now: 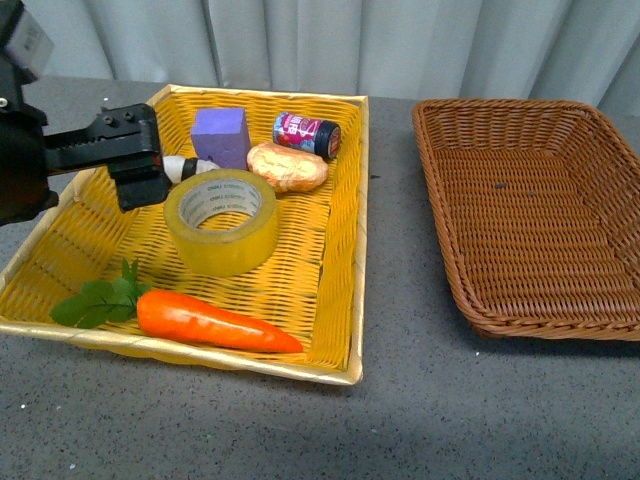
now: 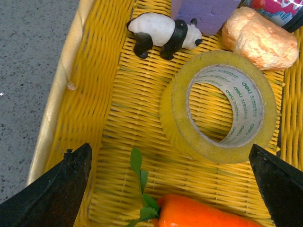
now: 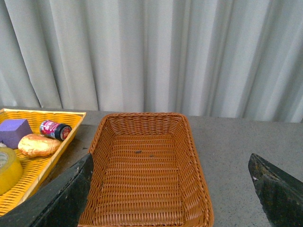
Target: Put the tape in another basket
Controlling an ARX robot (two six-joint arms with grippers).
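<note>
While our left claw hangs with fingers spread wide over it, the tape lies flat in the yellow basket toward the left edge of the table. We see the right claw, likewise spread, facing the brown wicker basket toward the right edge.

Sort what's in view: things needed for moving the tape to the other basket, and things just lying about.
Job: tape, brown basket, yellow basket it sits in, open left gripper.
Lying about: carrot, panda figure, purple block, bread roll, small can.
</note>
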